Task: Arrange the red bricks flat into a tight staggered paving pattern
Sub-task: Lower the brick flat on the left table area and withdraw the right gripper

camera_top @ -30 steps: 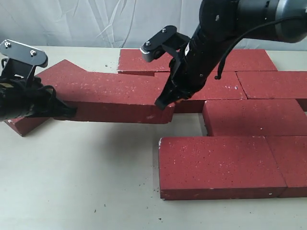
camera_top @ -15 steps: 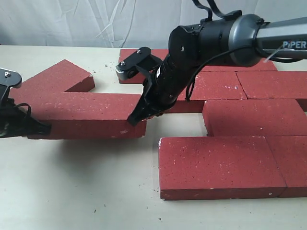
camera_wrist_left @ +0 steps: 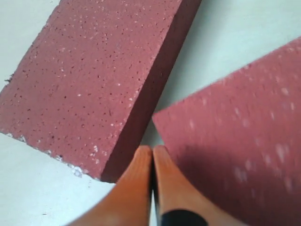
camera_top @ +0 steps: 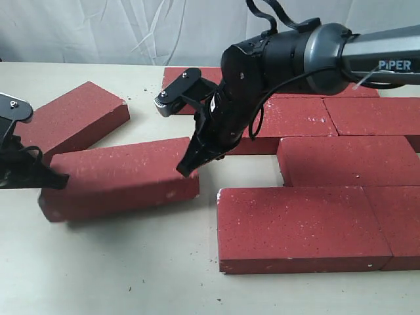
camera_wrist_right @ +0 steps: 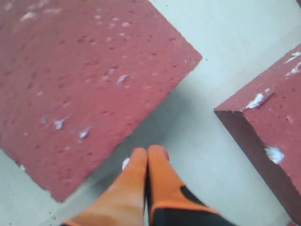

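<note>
So the loose brick (camera_top: 118, 180) now comes down tilted, nine o'clock of paved bricks (camera_top: 348, 161), unjoined; left gripper (camera_wrist_left: 152, 153), right gripper (camera_wrist_right: 147, 153) pressed together, empty.

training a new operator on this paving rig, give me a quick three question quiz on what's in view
1. True or false: the right tool is open.
2. How many bricks are apart, left of the paved group? A one, B two, C five.
3. Fill in: in the exterior view, the left tool is at the ___ end of the near loose brick.
Key: 1 false; 2 B; 3 left.
</note>
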Controlling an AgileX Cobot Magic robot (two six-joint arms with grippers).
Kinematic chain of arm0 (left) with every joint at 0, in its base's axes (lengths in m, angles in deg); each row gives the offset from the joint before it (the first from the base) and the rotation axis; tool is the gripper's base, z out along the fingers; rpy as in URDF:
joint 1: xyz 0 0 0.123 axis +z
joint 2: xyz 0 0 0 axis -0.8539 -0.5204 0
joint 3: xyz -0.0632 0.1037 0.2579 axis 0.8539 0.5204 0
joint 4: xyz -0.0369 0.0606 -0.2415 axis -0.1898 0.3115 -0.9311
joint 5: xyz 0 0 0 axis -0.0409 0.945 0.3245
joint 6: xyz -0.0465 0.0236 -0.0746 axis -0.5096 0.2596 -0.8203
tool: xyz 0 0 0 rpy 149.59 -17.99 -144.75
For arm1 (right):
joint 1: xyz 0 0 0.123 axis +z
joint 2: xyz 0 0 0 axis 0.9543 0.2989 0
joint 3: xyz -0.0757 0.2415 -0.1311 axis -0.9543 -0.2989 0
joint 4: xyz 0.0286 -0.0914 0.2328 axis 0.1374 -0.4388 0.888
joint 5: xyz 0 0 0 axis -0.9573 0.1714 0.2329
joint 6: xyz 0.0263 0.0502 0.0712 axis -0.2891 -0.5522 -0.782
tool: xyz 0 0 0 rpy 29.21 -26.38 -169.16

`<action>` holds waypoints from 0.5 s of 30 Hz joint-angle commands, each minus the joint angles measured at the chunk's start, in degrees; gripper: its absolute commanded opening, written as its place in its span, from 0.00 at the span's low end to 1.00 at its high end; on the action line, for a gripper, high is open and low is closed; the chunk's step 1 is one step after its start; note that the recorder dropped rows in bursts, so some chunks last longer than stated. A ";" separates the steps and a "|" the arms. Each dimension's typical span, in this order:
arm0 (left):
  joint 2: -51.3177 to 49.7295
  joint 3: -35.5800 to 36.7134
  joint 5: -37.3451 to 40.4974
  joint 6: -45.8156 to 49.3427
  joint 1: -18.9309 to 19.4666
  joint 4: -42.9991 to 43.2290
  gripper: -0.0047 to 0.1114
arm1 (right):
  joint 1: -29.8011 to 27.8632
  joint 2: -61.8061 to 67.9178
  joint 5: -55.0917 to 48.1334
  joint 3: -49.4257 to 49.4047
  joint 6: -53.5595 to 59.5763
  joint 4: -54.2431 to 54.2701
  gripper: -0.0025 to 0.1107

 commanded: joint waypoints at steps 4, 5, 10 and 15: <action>0.10 0.15 -3.57 0.37 0.06 -0.04 0.04 | 0.04 -3.36 -4.78 0.33 -4.19 -9.46 0.01; 0.10 0.15 -3.84 0.37 0.06 -0.30 0.04 | 0.04 -3.39 -5.20 0.33 -4.29 -9.72 0.01; 0.10 0.15 -0.06 0.37 0.63 -0.28 0.04 | -1.51 -3.91 -6.30 0.09 -4.29 -12.61 0.01; 0.10 -0.12 5.41 0.37 5.16 1.07 0.04 | -7.45 -5.44 6.82 -5.96 -0.58 -5.55 0.01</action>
